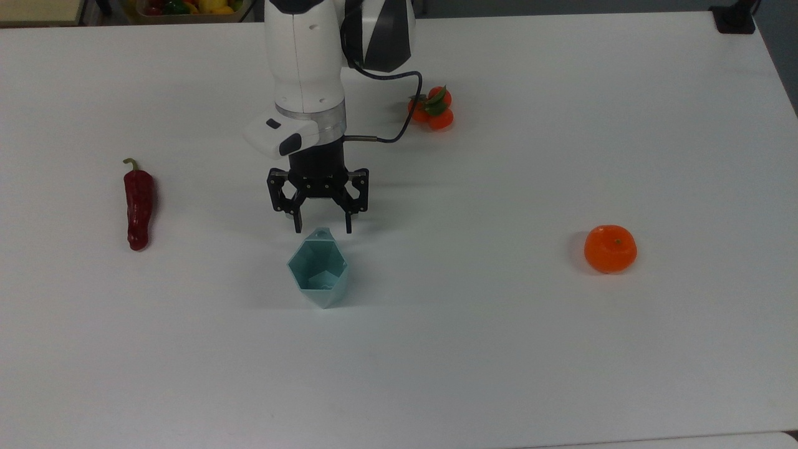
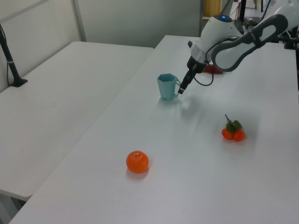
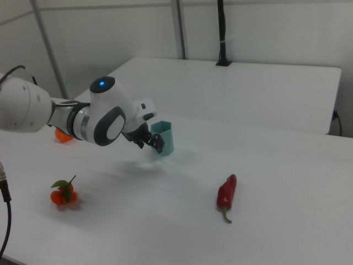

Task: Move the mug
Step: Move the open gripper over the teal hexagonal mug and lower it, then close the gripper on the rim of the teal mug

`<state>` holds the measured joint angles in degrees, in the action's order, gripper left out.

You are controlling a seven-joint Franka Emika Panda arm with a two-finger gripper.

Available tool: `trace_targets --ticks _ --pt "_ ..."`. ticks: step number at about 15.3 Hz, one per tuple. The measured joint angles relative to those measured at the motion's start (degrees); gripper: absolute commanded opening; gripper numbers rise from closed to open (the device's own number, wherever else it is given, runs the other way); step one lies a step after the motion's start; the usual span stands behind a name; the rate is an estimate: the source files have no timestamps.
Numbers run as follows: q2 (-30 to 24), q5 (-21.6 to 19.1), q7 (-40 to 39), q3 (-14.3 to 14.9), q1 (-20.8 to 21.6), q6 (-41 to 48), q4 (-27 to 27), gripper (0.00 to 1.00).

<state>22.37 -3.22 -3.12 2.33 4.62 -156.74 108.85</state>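
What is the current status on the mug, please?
Claw open, straddling the handle. Pale teal faceted mug upright on white table, ungrasped. Nothing in the way.

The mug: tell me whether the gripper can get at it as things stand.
Probably yes. The open gripper hangs just behind the mug, fingers astride its handle tab, and nothing lies between; the pepper and orange sit far off.

Arm reaching fwd, wrist tilted, claw (image 1: 322,228) slanting down and fwd, fingers apart.

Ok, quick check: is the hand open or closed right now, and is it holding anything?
Hand: open, holding nothing, fingers either side of the mug handle.
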Motion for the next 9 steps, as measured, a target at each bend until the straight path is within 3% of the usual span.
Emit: trace_targets --ticks 9 --pt "5.6 0.0 1.5 0.0 0.4 0.0 -6.3 0.76"
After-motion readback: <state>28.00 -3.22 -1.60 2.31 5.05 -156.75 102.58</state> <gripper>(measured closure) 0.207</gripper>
